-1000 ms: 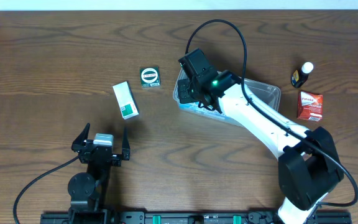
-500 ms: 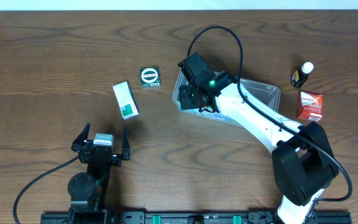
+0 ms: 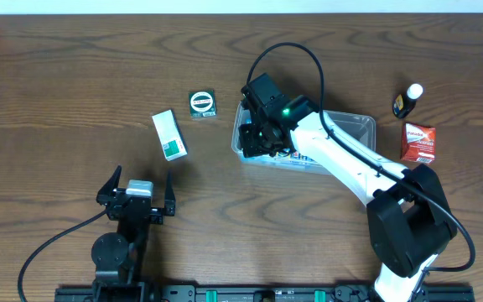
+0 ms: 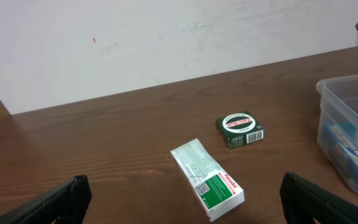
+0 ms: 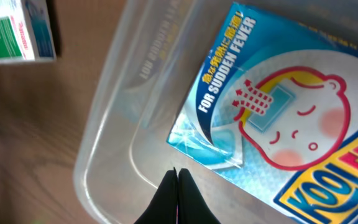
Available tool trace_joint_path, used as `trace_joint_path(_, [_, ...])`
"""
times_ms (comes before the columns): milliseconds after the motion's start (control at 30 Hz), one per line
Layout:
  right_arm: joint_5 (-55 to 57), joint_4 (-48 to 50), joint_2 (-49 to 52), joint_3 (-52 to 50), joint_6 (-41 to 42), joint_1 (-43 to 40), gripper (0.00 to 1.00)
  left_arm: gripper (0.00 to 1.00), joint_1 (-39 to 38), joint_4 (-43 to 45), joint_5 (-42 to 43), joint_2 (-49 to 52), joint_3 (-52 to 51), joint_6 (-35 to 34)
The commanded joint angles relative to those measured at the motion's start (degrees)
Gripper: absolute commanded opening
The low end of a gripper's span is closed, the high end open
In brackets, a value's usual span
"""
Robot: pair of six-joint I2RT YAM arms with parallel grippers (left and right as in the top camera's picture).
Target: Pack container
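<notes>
As it lies, the pack (image 5: 278,118) reads "SUDDEN FEVER".

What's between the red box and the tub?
Nothing! The overhead view shows only bare table between the red box and the tub.

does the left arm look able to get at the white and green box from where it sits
Probably yes. The left hand is open and the white and green box lies flat on the bare table just ahead of it, with nothing between them.
</notes>
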Motion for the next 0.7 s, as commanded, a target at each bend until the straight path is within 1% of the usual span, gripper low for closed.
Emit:
trace_joint_path(0, [-1.68, -1.62, 0.15, -0.24, -2.84, 0.50, 0.01, 0.98, 0.20, -1.27, 0.44, -0.39, -1.36, 0.33])
trace_joint_path(267, [-2.71, -2.51, 0.04, 0.55, -3.67, 0.15, 0.01, 0.98, 0.20, -1.27, 0.44, -0.39, -1.36, 0.33])
trace_joint_path(400, [-2.84, -4.59, -1.27, 5.27, -6.75, -2.56, 0.01, 0.98, 0.20, -1.27, 0.44, -0.39, -1.36, 0.33])
trace_joint_path(533, [-1.49, -10.99, -4.33, 12.87, -10.84, -8.37, 0.02, 0.98, 0.20, -1.27, 0.44, -0.39, -1.36, 0.33])
trace_joint_path(667, [6.99, -19.45, -8.57, 18.18, -11.43, -16.81, 0.01, 0.98, 0.20, -1.27, 0.44, -0.39, -1.36, 0.33])
